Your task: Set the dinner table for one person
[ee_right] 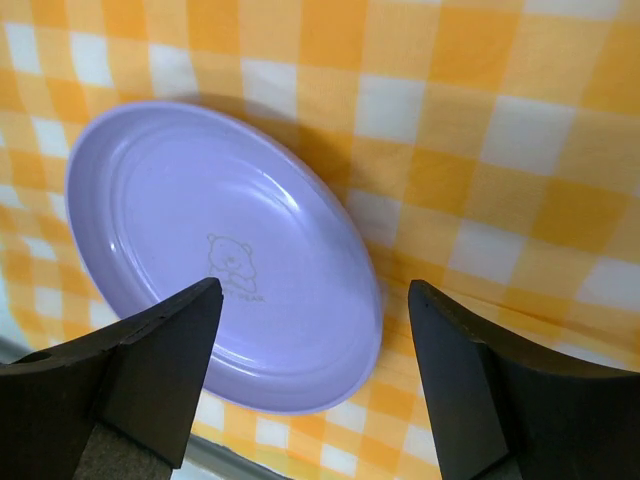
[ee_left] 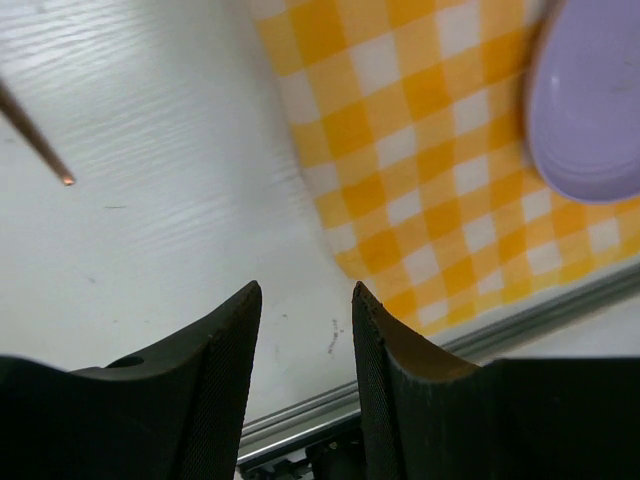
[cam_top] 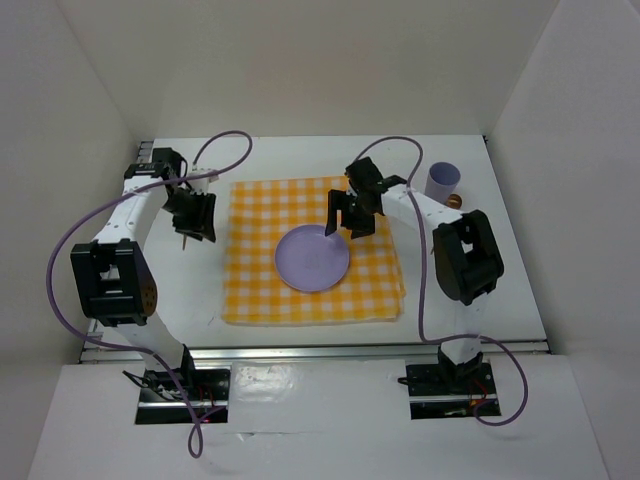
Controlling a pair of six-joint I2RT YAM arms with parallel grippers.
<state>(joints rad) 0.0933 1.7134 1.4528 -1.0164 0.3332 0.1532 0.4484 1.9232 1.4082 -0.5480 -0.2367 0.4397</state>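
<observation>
Covering dinner table [cam_top: 300, 160], checked cloth [cam_top: 260, 210], purple plate [cam_top: 312, 260] atop, cup [cam_top: 442, 180] apart

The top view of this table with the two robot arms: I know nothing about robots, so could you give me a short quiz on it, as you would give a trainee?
1. True or false: the round lilac plate lies on the yellow-and-white checked cloth.
2. Where does the small lilac cup stand?
A. on the plate
B. on the checked cloth
C. on the bare white tabletop, beyond the cloth's far right corner
3. Short answer: which arm's gripper hangs over the far edge of the plate, jaws wide apart and holding nothing?

Key
1. True.
2. C.
3. The right gripper.
</observation>
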